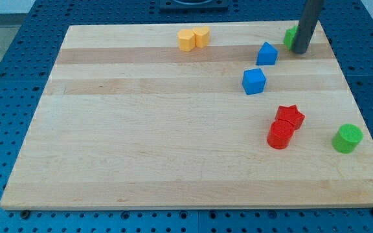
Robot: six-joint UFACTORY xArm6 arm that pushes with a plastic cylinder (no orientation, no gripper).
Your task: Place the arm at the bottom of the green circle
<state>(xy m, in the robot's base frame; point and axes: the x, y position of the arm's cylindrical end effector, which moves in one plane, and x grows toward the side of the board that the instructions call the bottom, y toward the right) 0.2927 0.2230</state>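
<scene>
A: Blue perforated flooring surrounds the pale wooden bench (141, 142). No claw shows, so its state I cannot tell; only my tip (300, 51), far up at the view's right.

B: What's around?

A: Well left of my tip, two yellow blocks (193, 38); nearer, a blue triangle and a blue cube. Below it, a red star block (290, 116) touching a red cylinder (280, 136). A green block (291, 35), half hidden, sits just beside my tip.

B: The target?

A: The green circle (347, 138), well below, slightly right. I judge the path clear, but drifting left might nudge the reds, and overshooting could shove the circle.
</scene>
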